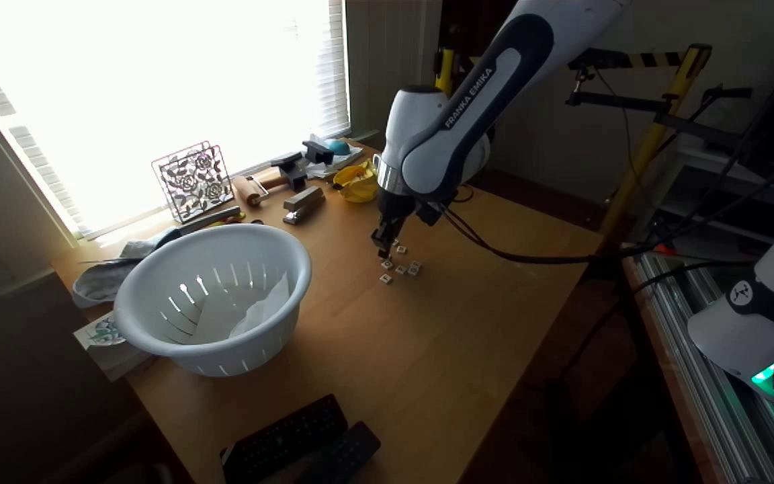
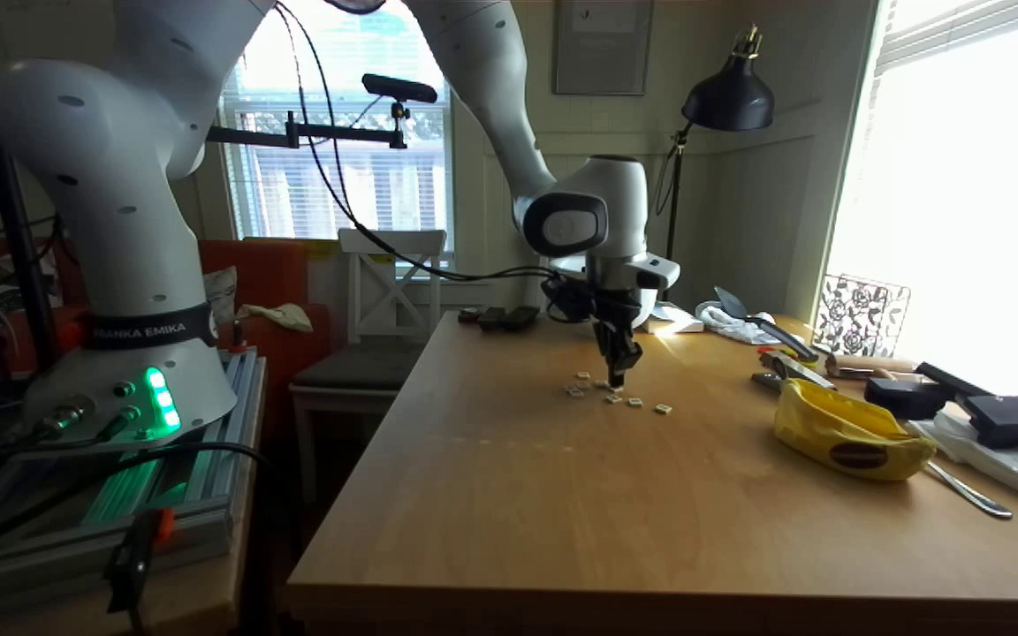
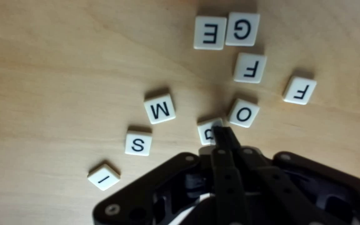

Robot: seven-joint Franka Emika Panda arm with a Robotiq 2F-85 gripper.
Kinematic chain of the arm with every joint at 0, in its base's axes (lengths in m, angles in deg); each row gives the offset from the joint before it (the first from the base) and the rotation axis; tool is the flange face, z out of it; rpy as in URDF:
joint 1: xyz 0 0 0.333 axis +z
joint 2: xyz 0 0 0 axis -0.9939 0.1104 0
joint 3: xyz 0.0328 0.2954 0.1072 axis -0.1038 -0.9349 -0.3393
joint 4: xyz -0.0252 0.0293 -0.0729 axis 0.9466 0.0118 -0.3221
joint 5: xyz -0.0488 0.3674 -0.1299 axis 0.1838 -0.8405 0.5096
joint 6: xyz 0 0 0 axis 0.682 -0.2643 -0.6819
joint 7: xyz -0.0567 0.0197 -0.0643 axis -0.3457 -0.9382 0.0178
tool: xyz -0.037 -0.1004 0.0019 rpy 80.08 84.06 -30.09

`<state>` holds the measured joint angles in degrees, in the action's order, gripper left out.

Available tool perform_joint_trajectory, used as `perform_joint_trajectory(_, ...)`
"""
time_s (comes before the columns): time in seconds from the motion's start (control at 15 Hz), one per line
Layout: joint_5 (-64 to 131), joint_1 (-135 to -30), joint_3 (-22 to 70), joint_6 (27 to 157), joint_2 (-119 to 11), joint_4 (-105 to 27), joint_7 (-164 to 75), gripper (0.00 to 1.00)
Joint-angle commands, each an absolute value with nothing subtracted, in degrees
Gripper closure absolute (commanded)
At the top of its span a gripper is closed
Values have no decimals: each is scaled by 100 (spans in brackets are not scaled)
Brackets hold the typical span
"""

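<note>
Several white letter tiles lie flat on the wooden table [image 3: 42,93]. My gripper [image 3: 225,131] points down, its black fingertips together with nothing visible between them. The tips cover part of one tile [image 3: 205,131], whose letter is partly hidden; I cannot tell whether they touch it. The O tile [image 3: 244,113] lies just beside the tips. The M tile [image 3: 160,108], S tile [image 3: 138,143] and I tile [image 3: 103,177] lie to the left. The E tile [image 3: 210,32], G tile [image 3: 242,29] and two F tiles [image 3: 250,67] [image 3: 299,90] lie farther up. The gripper also shows in both exterior views [image 1: 381,250] [image 2: 622,375].
A white colander [image 1: 212,349] with paper inside stands on the table. Dark remotes [image 1: 293,433] lie near one end. A yellow banana-like pouch [image 2: 827,433], a stapler [image 1: 304,204] and a patterned metal holder [image 1: 193,180] stand along the window side. A cable [image 1: 535,258] hangs from the arm.
</note>
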<state>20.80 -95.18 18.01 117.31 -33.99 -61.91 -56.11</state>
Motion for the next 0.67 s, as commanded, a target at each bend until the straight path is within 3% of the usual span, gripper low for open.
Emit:
perform_joint_trajectory(0.0, 2523, -9385, 1991, 11511, -3364, -6207, -5743, 100)
perform_joint_trajectory(0.6, 3002, -9553, 1814, 11649, -3578, -6708, -6772, 100)
